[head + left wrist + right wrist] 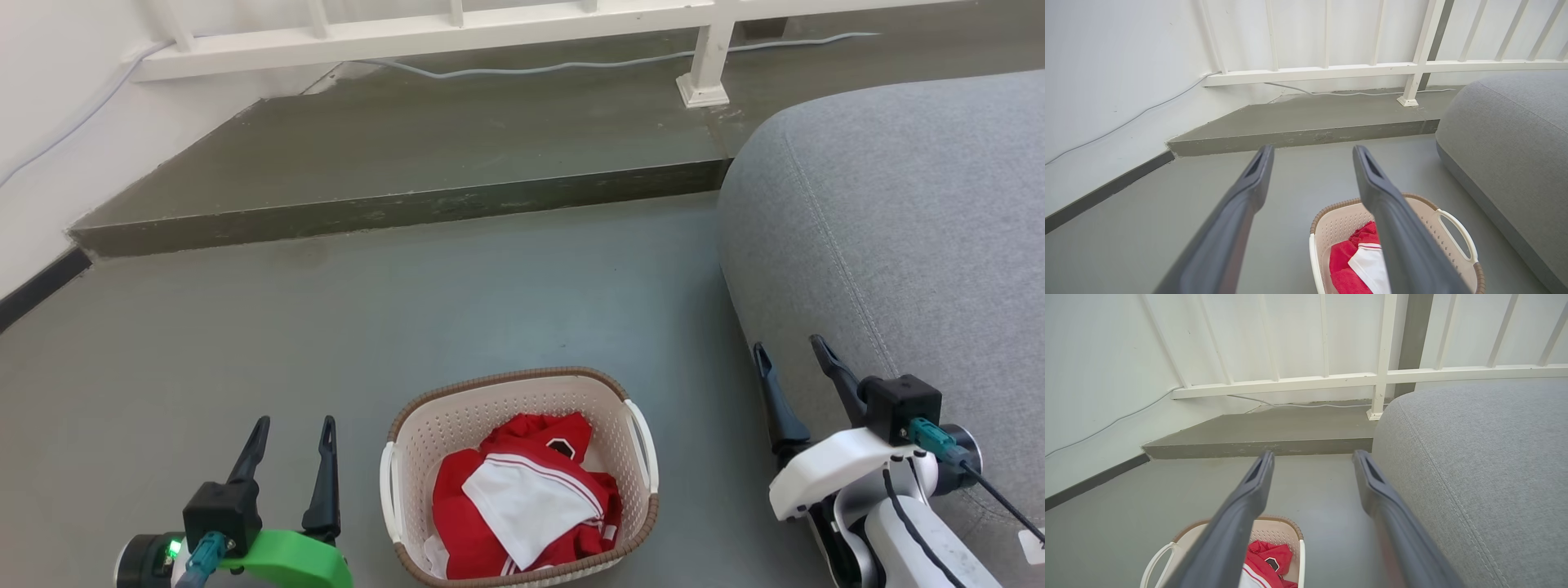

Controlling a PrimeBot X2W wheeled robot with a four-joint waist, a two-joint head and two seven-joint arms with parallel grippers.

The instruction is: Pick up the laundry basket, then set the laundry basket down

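Left gripper (pixel 294 425) near left, jaws spread, holding nothing. Laundry basket (pixel 490 412) on the grey floor (pixel 490 286), near centre between the grippers, red-and-white clothes (pixel 522 498) inside. Right gripper (pixel 790 349) near right, jaws spread, nothing held, by the grey sofa (pixel 898 204).

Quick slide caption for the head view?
Laundry basket of red-and-white clothes on floor, between open left gripper and right gripper.
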